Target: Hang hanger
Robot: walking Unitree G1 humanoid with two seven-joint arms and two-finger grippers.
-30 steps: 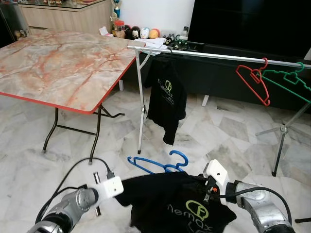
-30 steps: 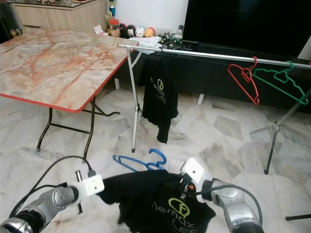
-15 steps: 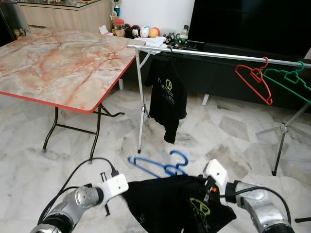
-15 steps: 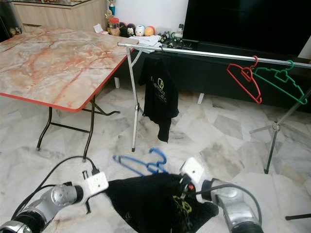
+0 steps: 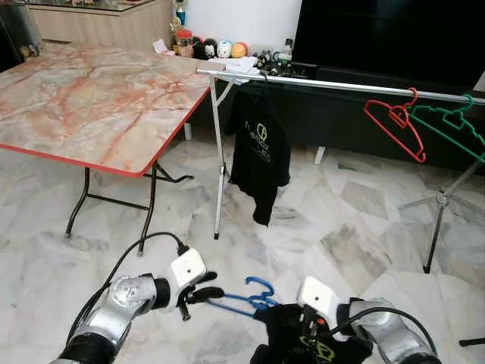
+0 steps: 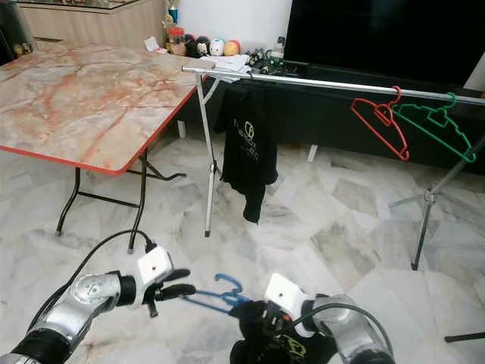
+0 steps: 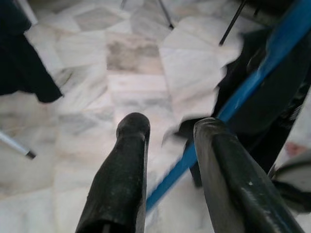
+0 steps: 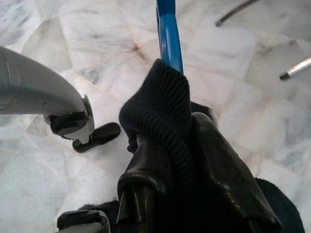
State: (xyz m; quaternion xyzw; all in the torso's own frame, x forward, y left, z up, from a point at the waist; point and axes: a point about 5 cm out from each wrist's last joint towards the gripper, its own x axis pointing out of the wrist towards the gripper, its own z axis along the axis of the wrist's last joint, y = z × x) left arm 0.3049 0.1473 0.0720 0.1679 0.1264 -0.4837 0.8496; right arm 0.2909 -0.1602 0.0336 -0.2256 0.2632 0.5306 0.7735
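Note:
A blue hanger [image 5: 236,303] is held low over the marble floor, its hook [image 5: 261,285] pointing up. My left gripper [image 5: 214,285] is at the hanger's left arm, and in the left wrist view the blue bar [image 7: 243,92] runs between its two parted fingers [image 7: 131,145]. My right gripper [image 8: 175,145] is shut on the collar of a bunched black shirt [image 5: 303,345] with a green logo, just right of the hanger. The hanger's blue bar [image 8: 167,34] goes into that collar. Beyond them stands a silver clothes rail [image 5: 341,85].
On the rail hang another black shirt [image 5: 261,152], a red hanger [image 5: 394,125] and a green hanger [image 5: 451,125]. A marble-top folding table [image 5: 91,98] stands to the left. The rail's legs [image 5: 220,167] and a tripod foot [image 5: 439,220] reach the floor. A dark TV [image 5: 394,38] is behind.
The left gripper let go of the spread shirt and moved right to the hanger's arm. The shirt has bunched up at the right gripper, and the hanger sits lower.

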